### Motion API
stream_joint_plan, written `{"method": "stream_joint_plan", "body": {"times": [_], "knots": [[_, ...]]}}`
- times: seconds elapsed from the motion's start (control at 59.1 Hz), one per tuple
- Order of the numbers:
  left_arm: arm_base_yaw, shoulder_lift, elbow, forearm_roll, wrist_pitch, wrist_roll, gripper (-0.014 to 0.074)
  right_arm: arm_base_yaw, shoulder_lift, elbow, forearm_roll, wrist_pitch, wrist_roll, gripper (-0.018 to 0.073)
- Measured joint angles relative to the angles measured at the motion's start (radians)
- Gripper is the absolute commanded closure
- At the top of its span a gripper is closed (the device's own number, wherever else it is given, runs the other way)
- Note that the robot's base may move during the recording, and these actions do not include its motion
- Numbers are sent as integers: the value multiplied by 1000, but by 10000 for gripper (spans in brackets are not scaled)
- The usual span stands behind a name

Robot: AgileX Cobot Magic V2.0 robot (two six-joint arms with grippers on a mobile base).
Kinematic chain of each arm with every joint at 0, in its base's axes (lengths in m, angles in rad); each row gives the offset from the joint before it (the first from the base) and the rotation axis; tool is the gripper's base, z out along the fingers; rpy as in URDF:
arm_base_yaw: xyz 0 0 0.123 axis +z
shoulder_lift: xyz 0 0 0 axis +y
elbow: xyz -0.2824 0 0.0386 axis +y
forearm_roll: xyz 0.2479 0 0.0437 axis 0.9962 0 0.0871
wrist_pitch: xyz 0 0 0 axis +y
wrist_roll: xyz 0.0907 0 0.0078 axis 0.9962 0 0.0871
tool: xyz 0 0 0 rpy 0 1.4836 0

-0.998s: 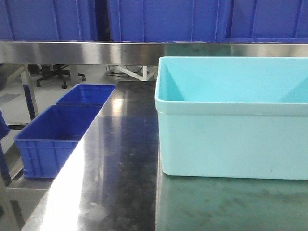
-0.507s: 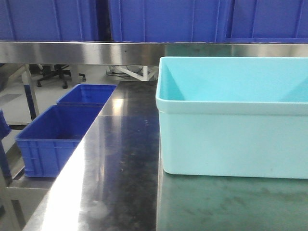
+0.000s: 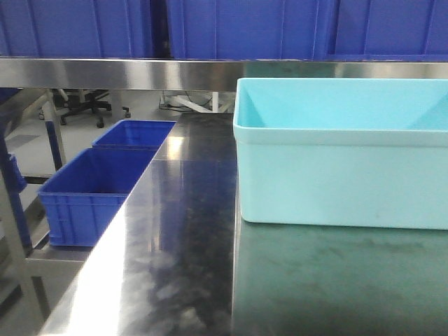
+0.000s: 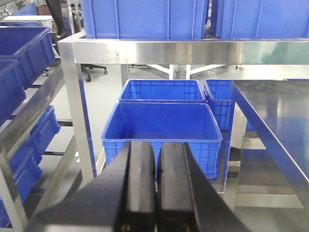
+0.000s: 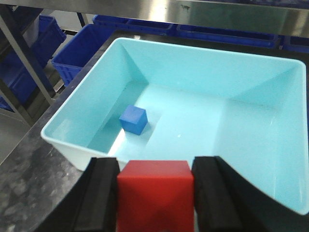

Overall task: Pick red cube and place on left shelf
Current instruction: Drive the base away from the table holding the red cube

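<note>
My right gripper is shut on the red cube, holding it above the near rim of a light cyan bin. In the left wrist view my left gripper is shut with nothing between its black fingers. The left shelf, a rack of steel posts and sloping rails with deep-blue crates, stands at the far left of that view, well away from both grippers. One of its posts shows at the left edge of the front view.
A small blue cube lies inside the cyan bin, which stands on the steel-topped table. Two open blue crates sit low beside the table's left edge. A steel table carrying blue crates stands at the back.
The front view has shifted: the cyan bin and the low blue crates now sit a little further right, and more of the rack post has come into view at the left.
</note>
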Motion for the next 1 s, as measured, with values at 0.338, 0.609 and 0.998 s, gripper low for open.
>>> {"method": "stream_joint_plan", "body": {"times": [0.338,0.609,0.998], "knots": [[0,0,0,0,0,0,495,0,0,0,0,2,0,505],[0,0,0,0,0,0,495,0,-2,0,2,2,0,505],[0,0,0,0,0,0,495,0,-2,0,2,2,0,505]]}}
